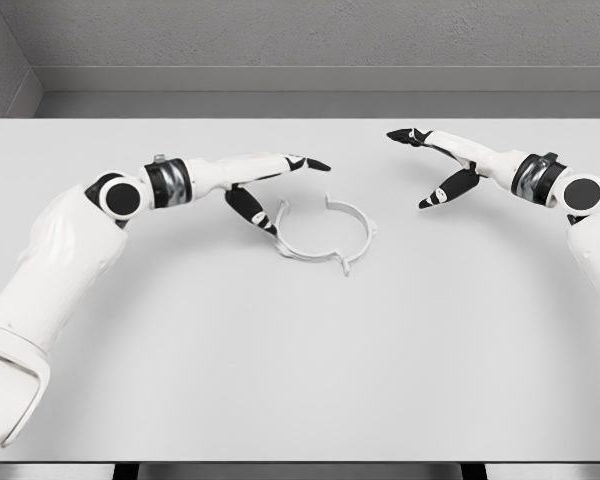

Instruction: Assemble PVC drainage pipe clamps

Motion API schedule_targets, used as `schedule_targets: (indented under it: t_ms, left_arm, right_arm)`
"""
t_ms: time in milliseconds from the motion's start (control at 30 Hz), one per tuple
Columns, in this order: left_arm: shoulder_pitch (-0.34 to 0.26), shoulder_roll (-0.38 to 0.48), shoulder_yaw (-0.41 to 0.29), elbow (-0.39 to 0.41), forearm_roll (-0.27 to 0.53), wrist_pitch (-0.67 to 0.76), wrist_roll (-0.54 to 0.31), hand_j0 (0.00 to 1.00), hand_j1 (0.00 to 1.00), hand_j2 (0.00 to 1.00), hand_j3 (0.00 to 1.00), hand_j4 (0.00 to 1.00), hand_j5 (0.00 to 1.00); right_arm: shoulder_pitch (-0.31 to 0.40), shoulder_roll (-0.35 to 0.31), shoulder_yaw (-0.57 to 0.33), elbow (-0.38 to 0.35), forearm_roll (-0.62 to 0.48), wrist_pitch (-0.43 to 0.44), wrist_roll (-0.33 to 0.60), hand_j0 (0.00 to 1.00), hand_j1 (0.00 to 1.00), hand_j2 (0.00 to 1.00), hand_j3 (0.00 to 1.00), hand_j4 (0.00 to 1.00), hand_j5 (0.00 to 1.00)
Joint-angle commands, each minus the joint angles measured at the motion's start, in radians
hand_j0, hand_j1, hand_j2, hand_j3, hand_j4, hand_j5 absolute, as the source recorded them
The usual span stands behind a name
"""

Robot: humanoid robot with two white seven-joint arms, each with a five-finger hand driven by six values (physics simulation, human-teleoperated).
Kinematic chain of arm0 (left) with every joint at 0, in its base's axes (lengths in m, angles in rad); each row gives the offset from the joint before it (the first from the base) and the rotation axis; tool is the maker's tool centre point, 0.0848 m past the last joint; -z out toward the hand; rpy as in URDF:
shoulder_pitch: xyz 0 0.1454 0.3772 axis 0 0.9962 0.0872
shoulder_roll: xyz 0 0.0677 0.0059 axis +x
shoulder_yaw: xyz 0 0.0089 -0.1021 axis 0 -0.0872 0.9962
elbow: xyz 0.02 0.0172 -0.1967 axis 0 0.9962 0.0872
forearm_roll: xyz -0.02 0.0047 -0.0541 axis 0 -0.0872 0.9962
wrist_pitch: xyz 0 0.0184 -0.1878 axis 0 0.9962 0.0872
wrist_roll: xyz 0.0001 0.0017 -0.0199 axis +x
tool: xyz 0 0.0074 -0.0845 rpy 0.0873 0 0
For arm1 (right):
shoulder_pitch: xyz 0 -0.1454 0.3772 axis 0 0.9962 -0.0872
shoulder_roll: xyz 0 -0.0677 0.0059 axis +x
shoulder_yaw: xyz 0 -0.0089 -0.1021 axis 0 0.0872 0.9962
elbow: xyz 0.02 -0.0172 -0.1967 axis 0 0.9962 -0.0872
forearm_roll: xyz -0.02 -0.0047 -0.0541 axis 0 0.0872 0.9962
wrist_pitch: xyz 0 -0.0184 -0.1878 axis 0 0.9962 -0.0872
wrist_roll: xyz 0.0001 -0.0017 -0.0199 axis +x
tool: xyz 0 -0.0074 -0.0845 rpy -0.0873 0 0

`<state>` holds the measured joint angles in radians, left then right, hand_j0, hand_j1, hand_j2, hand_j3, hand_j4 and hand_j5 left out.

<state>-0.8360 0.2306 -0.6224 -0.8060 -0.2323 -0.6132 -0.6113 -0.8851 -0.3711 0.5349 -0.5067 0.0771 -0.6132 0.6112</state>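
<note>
White pipe clamp (pixel 325 236) on the grey table (pixel 300 380), unlabelled. Left hand (pixel 265 185), fingers spread, thumb beside clamp's rim; right hand (pixel 442 165) spread, empty, well apart.

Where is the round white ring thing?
In the head view, the pipe clamp lies near the middle of the table, just beside the left hand, apart from the right hand.

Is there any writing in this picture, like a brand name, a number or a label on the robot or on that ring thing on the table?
None can be read: no words, numbers or signs show on the white pipe clamp, the left robot hand, the right robot hand, the table or the grey wall behind.
</note>
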Motion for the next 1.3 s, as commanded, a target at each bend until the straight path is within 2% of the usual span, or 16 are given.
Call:
schedule_targets:
  t_ms: [0, 67, 133, 200, 267, 333, 433, 467, 567, 667, 767, 833, 900, 967, 1067, 1267]
  left_arm:
    - [0.0, 0.015, 0.016, -0.002, 0.011, 0.002, 0.0, 1.0, 1.0, 1.0, 1.0, 1.0, 1.0]
    - [0.0, 0.021, 0.062, 0.022, 0.002, 0.002, 0.0, 1.0, 1.0, 1.0, 1.0, 1.0, 1.0]
    - [-0.028, 0.012, 0.066, 0.105, -0.001, 0.002, 0.0, 1.0, 1.0, 1.0, 1.0, 1.0, 1.0]
    - [-0.057, 0.004, 0.064, 0.145, -0.015, 0.002, 0.0, 1.0, 1.0, 1.0, 1.0, 1.0, 1.0]
    - [-0.103, -0.057, 0.066, 0.169, -0.162, 0.002, 0.0, 1.0, 1.0, 1.0, 1.0, 1.0, 1.0]
    - [-0.109, -0.102, 0.061, 0.168, -0.28, 0.002, 0.008, 1.0, 1.0, 1.0, 1.0, 1.0, 1.0]
    - [-0.109, -0.111, 0.059, 0.16, -0.321, 0.002, 0.027, 1.0, 1.0, 1.0, 1.0, 1.0, 1.0]
    - [-0.11, -0.111, 0.059, 0.159, -0.326, 0.002, 0.027, 1.0, 1.0, 1.0, 1.0, 1.0, 1.0]
    - [-0.117, -0.111, 0.059, 0.159, -0.326, 0.002, 0.067, 1.0, 1.0, 1.0, 1.0, 1.0, 1.0]
    - [-0.124, -0.114, 0.059, 0.159, -0.334, 0.023, 0.111, 1.0, 1.0, 1.0, 1.0, 1.0, 1.0]
    - [-0.124, -0.132, 0.056, 0.159, -0.392, 0.081, 0.16, 1.0, 1.0, 1.0, 1.0, 1.0, 1.0]
    - [-0.124, -0.132, 0.053, 0.157, -0.423, 0.082, 0.162, 1.0, 1.0, 1.0, 1.0, 1.0, 1.0]
    - [-0.124, -0.128, 0.049, 0.154, -0.443, 0.079, 0.16, 1.0, 1.0, 1.0, 1.0, 1.0, 1.0]
    - [-0.124, -0.128, 0.046, 0.146, -0.504, 0.073, 0.162, 1.0, 1.0, 1.0, 1.0, 1.0, 1.0]
    - [-0.124, -0.131, 0.001, 0.126, -0.518, 0.079, 0.162, 1.0, 1.0, 1.0, 1.0, 1.0, 1.0]
    - [-0.123, -0.155, 0.0, 0.126, -0.539, 0.102, 0.163, 1.0, 1.0, 1.0, 1.0, 1.0, 1.0]
  right_arm:
    - [0.0, 0.0, -0.004, -0.001, -0.008, 0.002, 0.0, 1.0, 1.0, 1.0, 1.0, 1.0, 1.0]
    - [0.0, 0.0, -0.004, -0.001, -0.008, 0.002, 0.0, 1.0, 1.0, 1.0, 1.0, 1.0, 1.0]
    - [0.0, -0.002, -0.004, -0.003, -0.008, 0.002, 0.0, 1.0, 1.0, 1.0, 1.0, 1.0, 1.0]
    - [0.0, -0.003, -0.004, -0.006, -0.008, 0.002, 0.0, 1.0, 1.0, 1.0, 1.0, 1.0, 1.0]
    - [0.0, -0.003, -0.004, -0.007, -0.008, 0.002, 0.0, 1.0, 1.0, 1.0, 1.0, 1.0, 1.0]
    - [0.0, -0.005, -0.004, -0.007, -0.008, 0.002, 0.0, 1.0, 1.0, 1.0, 1.0, 1.0, 1.0]
    - [-0.018, -0.003, -0.035, -0.012, -0.003, 0.002, 0.0, 1.0, 1.0, 1.0, 1.0, 1.0, 1.0]
    - [-0.023, -0.006, -0.056, -0.038, 0.001, 0.002, 0.0, 1.0, 1.0, 1.0, 1.0, 1.0, 1.0]
    - [-0.028, -0.127, -0.056, -0.087, 0.009, 0.002, 0.0, 1.0, 1.0, 1.0, 1.0, 1.0, 1.0]
    - [-0.029, -0.15, -0.055, -0.093, 0.066, 0.002, 0.0, 1.0, 1.0, 1.0, 1.0, 1.0, 1.0]
    - [-0.02, -0.155, -0.044, -0.125, 0.102, 0.002, 0.0, 1.0, 1.0, 1.0, 1.0, 1.0, 1.0]
    - [-0.015, -0.201, -0.041, -0.154, 0.101, 0.002, 0.0, 1.0, 1.0, 1.0, 1.0, 1.0, 1.0]
    - [-0.009, -0.218, -0.039, -0.168, 0.101, 0.002, 0.0, 1.0, 1.0, 1.0, 1.0, 1.0, 1.0]
    - [-0.003, -0.221, -0.039, -0.168, 0.102, 0.002, 0.0, 1.0, 1.0, 1.0, 1.0, 1.0, 1.0]
    - [-0.003, -0.22, -0.03, -0.168, 0.102, 0.002, 0.0, 1.0, 1.0, 1.0, 1.0, 1.0, 1.0]
    - [0.005, -0.22, -0.018, -0.17, 0.102, 0.002, 0.0, 1.0, 1.0, 1.0, 1.0, 1.0, 1.0]
